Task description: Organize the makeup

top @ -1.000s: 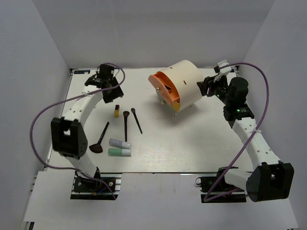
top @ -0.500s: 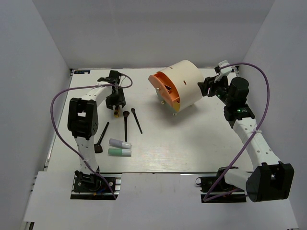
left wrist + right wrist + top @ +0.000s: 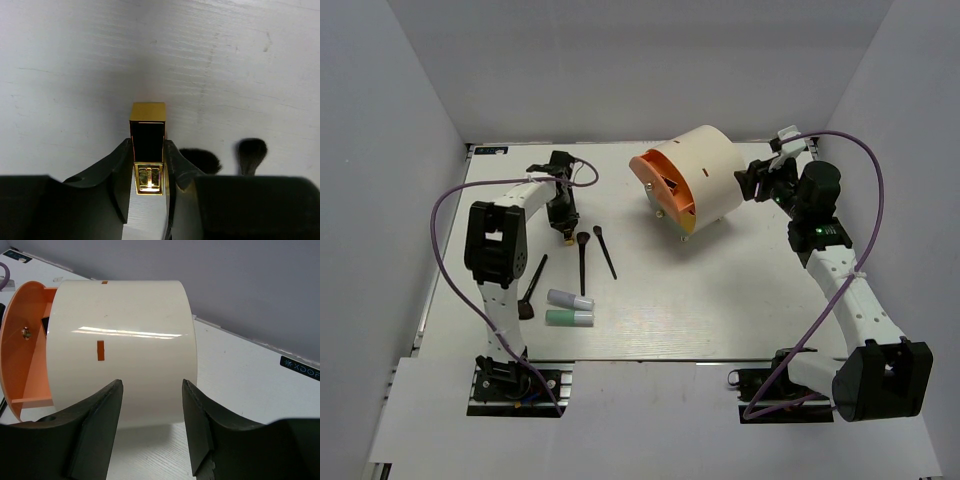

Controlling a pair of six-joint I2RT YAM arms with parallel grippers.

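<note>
left gripper point(image 3: 148, 164) clamping on glossy gold-and-black rectangular case point(image 3: 147, 136), mirror-gold ends, right gripper point(image 3: 151, 386) gaping wide, gripping nothing, facing smooth cream drum point(image 3: 125, 340)

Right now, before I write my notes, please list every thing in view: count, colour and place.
case: 1, gold and black, far left
thin brushes: 2, black, right of the case
wide brush: 1, black handle, near left
lavender tube: 1, lavender, near left
green tube: 1, mint, beside the lavender tube
drum: 1, cream with orange face, far middle
table: 1, white, underneath
left arm: 1, white-black, left side
right arm: 1, white-black, right side
left end effector: 1, black, shut on the case
right end effector: 1, black, open, facing the drum
</note>
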